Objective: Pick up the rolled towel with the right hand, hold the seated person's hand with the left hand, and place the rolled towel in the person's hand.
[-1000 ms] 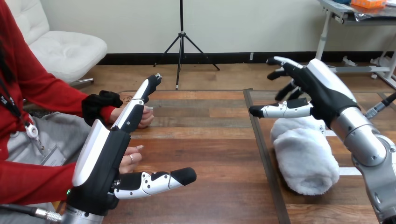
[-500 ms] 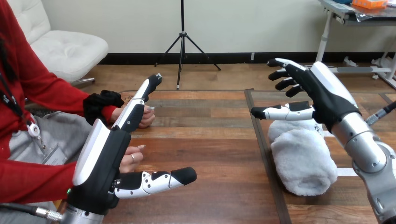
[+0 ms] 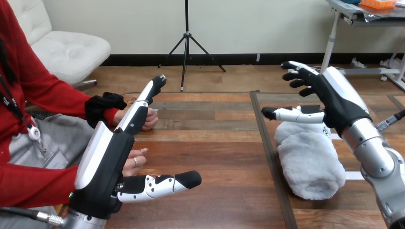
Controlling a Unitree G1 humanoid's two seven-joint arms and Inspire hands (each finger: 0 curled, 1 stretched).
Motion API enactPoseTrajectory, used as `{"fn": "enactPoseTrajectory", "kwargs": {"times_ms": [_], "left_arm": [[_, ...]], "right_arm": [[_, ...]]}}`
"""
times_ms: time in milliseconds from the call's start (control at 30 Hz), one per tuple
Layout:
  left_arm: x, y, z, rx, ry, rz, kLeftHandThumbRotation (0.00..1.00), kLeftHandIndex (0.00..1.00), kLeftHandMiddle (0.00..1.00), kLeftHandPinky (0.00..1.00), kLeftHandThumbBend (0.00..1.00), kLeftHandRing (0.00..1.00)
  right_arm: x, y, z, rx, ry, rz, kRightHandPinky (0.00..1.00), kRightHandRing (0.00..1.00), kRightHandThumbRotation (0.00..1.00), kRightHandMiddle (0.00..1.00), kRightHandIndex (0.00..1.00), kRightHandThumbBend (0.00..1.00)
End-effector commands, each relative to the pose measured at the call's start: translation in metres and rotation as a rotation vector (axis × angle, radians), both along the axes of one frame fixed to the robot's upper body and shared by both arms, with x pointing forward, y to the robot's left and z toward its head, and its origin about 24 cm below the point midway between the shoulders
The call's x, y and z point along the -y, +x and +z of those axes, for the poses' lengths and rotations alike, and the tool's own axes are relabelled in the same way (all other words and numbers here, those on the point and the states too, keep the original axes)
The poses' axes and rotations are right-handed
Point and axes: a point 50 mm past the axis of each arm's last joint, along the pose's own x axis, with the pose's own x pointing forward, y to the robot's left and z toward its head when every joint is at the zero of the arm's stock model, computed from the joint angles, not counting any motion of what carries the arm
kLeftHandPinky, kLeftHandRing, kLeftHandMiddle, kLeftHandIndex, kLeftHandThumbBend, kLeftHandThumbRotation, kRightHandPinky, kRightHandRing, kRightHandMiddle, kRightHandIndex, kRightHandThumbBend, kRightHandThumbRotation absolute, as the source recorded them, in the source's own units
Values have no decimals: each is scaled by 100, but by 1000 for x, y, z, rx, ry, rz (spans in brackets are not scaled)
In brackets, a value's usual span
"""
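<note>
- We see our left hand [image 3: 107,162] at the view's left, standing on its edge over the table [image 3: 215,143], with the fingers straight and pointing forward and the thumb stretched to the right.
- The person's nearer hand [image 3: 136,160] lies on the table just behind its palm, and the person's farther hand [image 3: 149,119] lies behind its fingers. We cannot tell if they touch.
- Our right hand [image 3: 336,102] hangs above the far end of the rolled towel [image 3: 310,162], with the fingers spread and relaxed and the thumb pointing left. It holds nothing.
- The white towel lies on the right part of the table.
</note>
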Motion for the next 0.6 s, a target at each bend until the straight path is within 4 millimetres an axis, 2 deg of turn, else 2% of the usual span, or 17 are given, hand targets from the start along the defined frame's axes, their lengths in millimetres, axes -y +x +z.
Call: {"fn": "enactPoseTrajectory", "kwargs": {"times_ms": [0, 133, 433, 533, 567], "left_arm": [[0, 8, 13, 59, -8, -18, 59, 96, 96, 91, 100, 94], [0, 8, 13, 55, -13, -19, 58, 96, 95, 92, 100, 94], [0, 9, 13, 57, -16, -24, 57, 96, 96, 92, 100, 95], [0, 9, 13, 58, -12, -25, 57, 96, 96, 92, 100, 95], [0, 9, 13, 58, -11, -27, 57, 96, 96, 92, 100, 95]], "right_arm": [[1, 19, 35, 113, -34, -45, 72, 81, 53, 86, 91, 100], [6, 22, 34, 83, -71, -76, 69, 79, 55, 86, 92, 100], [14, 32, 34, -11, -119, -165, 52, 68, 61, 77, 95, 100], [18, 35, 35, -34, -136, -185, 54, 71, 61, 78, 96, 100], [18, 36, 35, -39, -145, -193, 58, 74, 61, 80, 96, 100]]}}
